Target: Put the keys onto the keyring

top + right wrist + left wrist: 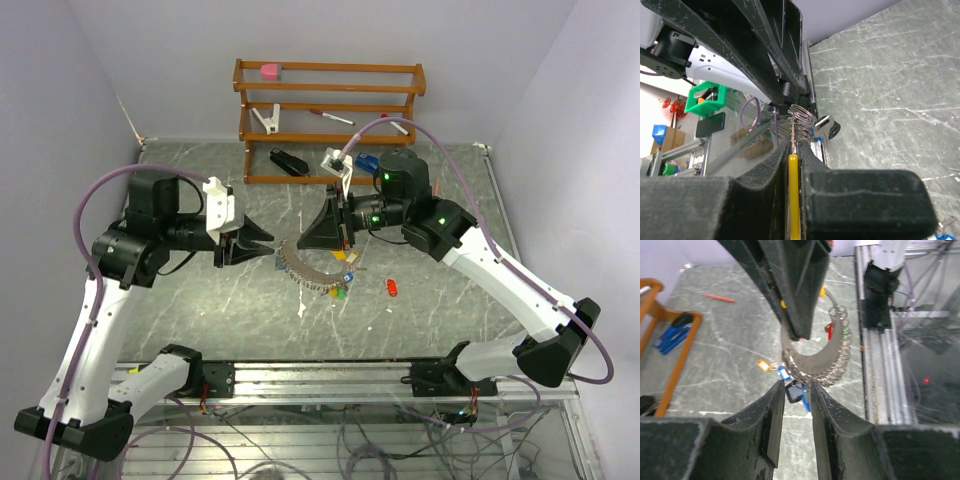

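Between the two grippers hangs the keyring [812, 362], a silvery arc crowded with small rings; it looks held up off the table [200, 300], though I cannot tell whether its low end clears the surface. The right gripper [799, 330] has its fingers pressed together on the ring's wire, the ring's own yellow handle [793, 190] caught in the same pinch, and it offers the loop toward the other arm.

The left gripper [268, 241] faces it with its jaws parted partway. A blue-and-black tagged key [794, 391] sits right at its fingertips, just below the bottom of the arc in its own wrist view. I cannot tell whether the pads touch that tag, but they do not look clamped on it.

My read is that the step in hand is threading this key at the ring, with the left hand free of it or nearly so. More remains. A red-tagged key [391, 288] lies loose on the table to the right of the ring in the top view, and an orange-tagged key [762, 365] lies just left of the ring as the left hand looks at it.

The next move probably calls for the left gripper to drop to one of those and pinch it by the tag so the key's hole stays clear. The right hand would hold the ring steady with its open end reachable.
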